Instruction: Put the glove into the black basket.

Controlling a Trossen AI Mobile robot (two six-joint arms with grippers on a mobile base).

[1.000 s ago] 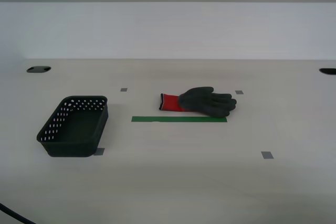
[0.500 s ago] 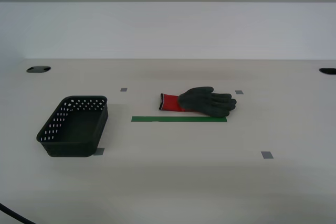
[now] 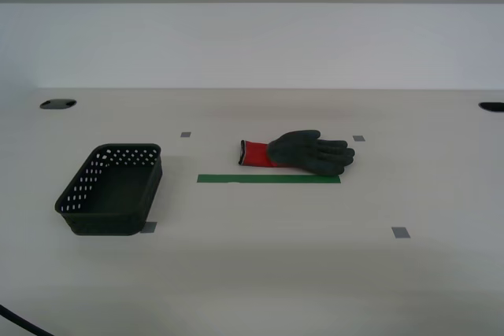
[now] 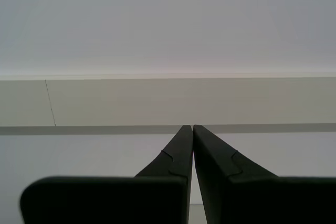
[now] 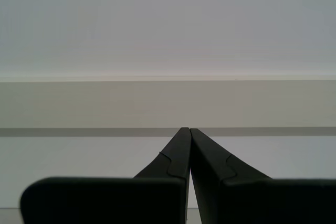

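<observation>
The glove [image 3: 303, 152], dark grey with a red cuff, lies flat near the middle of the table, cuff toward the exterior view's left, just behind a green tape strip [image 3: 268, 179]. The black basket [image 3: 111, 188] stands empty at the exterior view's left, apart from the glove. Neither arm shows in the exterior view. My first gripper [image 5: 188, 129] is shut with nothing in it and faces the wall. My second gripper [image 4: 192, 126] is also shut, empty, and faces the wall.
Small grey tape squares [image 3: 401, 232] mark the white table. Dark cable holes sit at the far left [image 3: 57, 104] and far right [image 3: 491, 106] of the table. A white wall stands behind the table. A black cable [image 3: 20, 322] crosses the near left corner.
</observation>
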